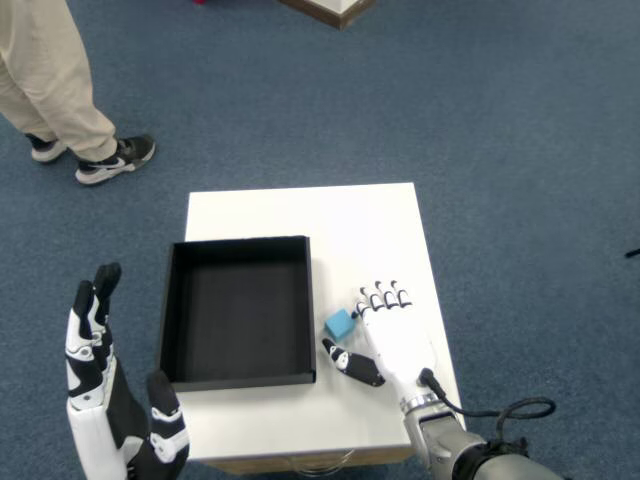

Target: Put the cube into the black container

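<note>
Cube (pixel 339 324) on table (pixel 360 230), just right of container (pixel 238 312), outside its right wall. Container empty.

Right hand (pixel 393 335) flat-ish on table, right of cube; fingers (pixel 381 295) extended, apart, thumb (pixel 352 364) splayed below cube. Nothing gripped; contact with cube cannot tell.

Cube likely light, rigid, smooth-sided, not fragile; may skate on slick tabletop if nudged. Best hold: thumb and fingers on opposite flat faces, mid-height, then lift over container wall.

Left hand (pixel 115 405) raised, left of container, idle.
</note>
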Available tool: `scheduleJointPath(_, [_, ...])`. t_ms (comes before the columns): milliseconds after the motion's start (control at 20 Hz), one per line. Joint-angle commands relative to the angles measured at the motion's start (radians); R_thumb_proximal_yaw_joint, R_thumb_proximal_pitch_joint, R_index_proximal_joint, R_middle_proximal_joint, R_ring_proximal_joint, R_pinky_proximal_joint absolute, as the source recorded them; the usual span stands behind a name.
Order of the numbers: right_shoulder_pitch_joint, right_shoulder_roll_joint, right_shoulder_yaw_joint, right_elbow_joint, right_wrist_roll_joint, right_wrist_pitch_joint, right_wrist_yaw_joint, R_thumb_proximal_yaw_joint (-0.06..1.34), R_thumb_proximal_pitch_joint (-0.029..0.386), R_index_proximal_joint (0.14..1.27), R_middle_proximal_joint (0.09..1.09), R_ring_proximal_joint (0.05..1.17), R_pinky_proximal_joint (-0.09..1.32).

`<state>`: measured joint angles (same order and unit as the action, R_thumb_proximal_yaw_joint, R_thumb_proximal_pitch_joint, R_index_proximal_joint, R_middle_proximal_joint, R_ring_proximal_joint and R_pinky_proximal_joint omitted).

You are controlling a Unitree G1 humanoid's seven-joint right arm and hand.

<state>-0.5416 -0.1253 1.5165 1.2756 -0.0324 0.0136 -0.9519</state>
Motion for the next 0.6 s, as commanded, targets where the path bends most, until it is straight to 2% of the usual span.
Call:
scheduleJointPath(50, [-0.043, -0.007, -0.009, -0.014, 0.006, 0.012, -0.041, 0.29, 0.06, 0.62, 0.22, 0.16, 0.04])
scheduleJointPath(600, [-0.031, -0.004, -0.002, -0.025, 0.006, 0.016, -0.067, 0.33, 0.075, 0.62, 0.23, 0.16, 0.05])
